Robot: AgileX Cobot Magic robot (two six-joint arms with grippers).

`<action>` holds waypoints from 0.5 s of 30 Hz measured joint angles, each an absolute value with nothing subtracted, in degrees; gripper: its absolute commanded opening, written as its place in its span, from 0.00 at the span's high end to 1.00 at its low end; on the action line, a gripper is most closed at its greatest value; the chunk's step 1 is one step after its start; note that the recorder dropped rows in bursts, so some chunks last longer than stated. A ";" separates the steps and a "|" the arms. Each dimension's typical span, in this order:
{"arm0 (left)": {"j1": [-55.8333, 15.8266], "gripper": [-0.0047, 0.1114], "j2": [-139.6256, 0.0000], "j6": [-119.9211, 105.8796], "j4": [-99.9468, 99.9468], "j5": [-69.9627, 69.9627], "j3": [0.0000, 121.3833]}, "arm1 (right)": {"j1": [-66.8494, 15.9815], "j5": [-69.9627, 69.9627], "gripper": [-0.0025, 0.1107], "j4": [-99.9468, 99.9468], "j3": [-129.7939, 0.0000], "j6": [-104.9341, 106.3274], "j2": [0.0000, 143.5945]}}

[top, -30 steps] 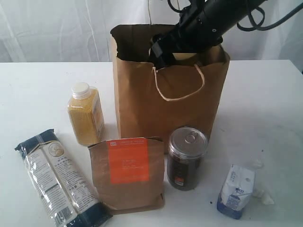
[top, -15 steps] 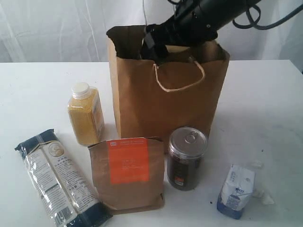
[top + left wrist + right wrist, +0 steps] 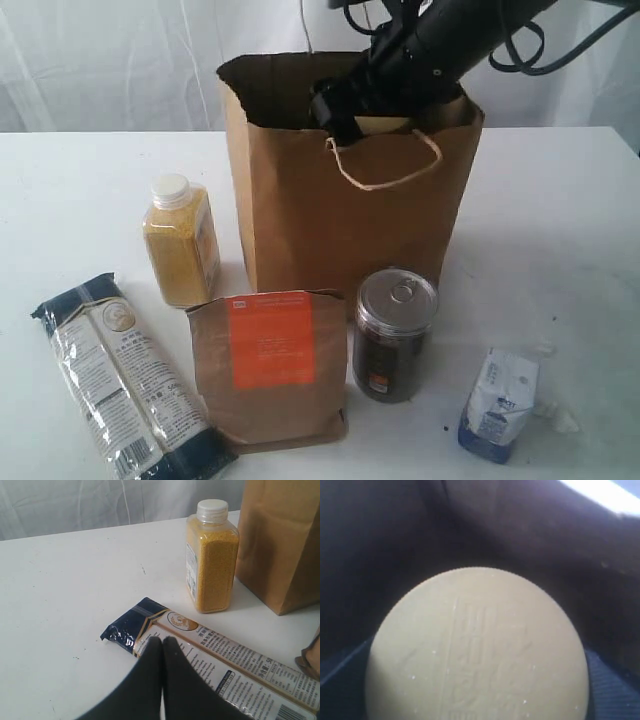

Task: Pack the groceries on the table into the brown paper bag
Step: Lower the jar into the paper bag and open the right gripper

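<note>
The right gripper (image 3: 345,108), jaws clamped on the gold-lidded jar (image 3: 477,650) in the brown paper bag (image 3: 330,230)'s mouth, should next lower and release it; the left gripper (image 3: 161,641)'s jaws sit pinched together, empty.

Going down again into the brown paper bag (image 3: 340,230) with the right gripper (image 3: 338,108), after being lifted and moved leftwards a moment ago. Bringing the gold-lidded jar (image 3: 477,650) lower. Pushing the bag's left edge further outward, widening the mouth.
</note>
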State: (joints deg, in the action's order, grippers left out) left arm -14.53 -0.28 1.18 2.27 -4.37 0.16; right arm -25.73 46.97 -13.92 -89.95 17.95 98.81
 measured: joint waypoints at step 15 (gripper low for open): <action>-14.53 0.96 -0.28 1.18 2.27 -4.37 0.16 | -26.22 50.74 0.17 -14.20 -91.20 17.95 98.33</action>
